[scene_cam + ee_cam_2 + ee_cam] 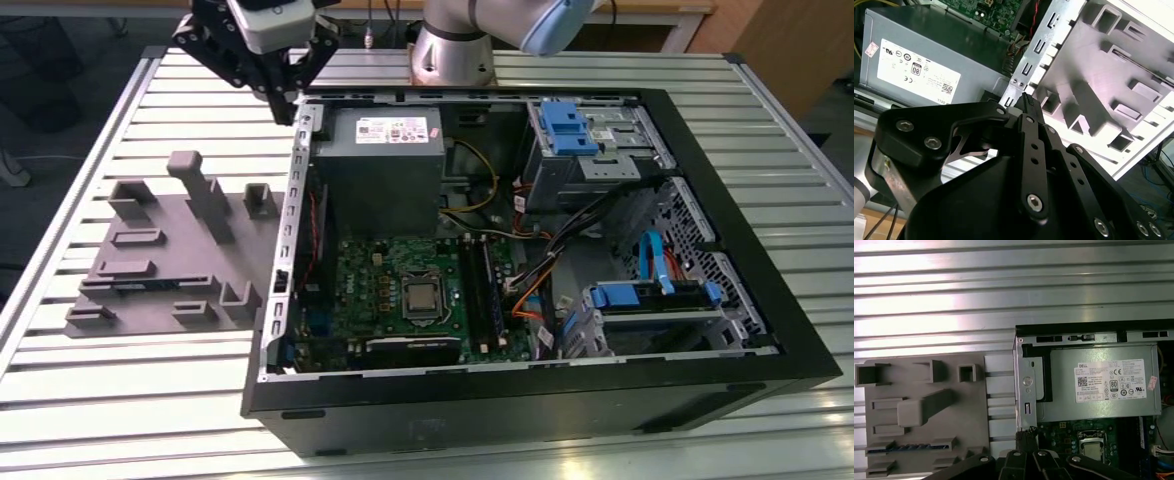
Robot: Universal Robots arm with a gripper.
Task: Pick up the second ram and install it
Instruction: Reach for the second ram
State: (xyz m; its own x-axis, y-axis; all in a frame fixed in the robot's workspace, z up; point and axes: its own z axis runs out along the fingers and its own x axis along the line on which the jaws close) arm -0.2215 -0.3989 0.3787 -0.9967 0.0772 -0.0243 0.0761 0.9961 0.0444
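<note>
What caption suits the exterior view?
Gripper hovers by a corner of the open computer case, near the grey fixture plate.

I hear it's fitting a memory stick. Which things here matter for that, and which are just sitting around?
For the job:
- gripper, above the case's edge
- second ram, apparently lying in the grey fixture plate
- long black slots on the motherboard

Just there:
- power supply
- blue drive bracket
- cables
- slatted table
</note>
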